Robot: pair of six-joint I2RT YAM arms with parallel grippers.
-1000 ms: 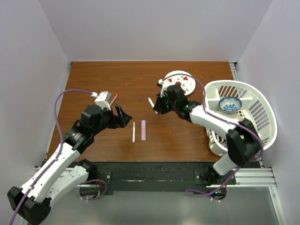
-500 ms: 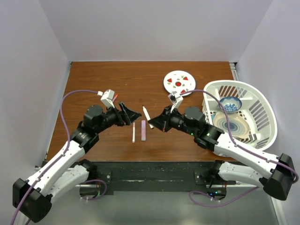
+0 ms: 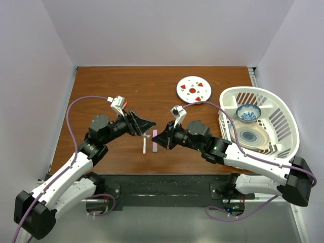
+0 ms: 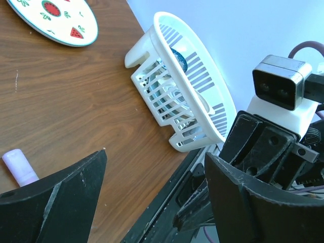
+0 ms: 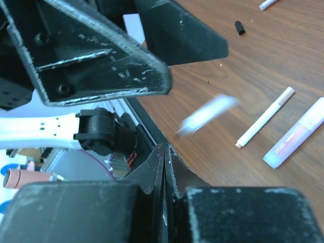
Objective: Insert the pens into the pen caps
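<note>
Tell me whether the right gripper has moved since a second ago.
Yes. In the top view the right gripper has left the plate and swung toward the near edge and left, ending beside the pink marker.

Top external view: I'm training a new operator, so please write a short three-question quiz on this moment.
1. True or false: the left gripper and the right gripper both stand open.
2. The blue bowl lies in: A) the white basket; B) the round plate; C) the left gripper.
3. Fill in: the thin white thing lying loose beside the pink marker is a ____.
Key: 1 false: the right one is shut, and in the right wrist view a blurred white stick is clear of its tips; 2 A; 3 pen.
</note>
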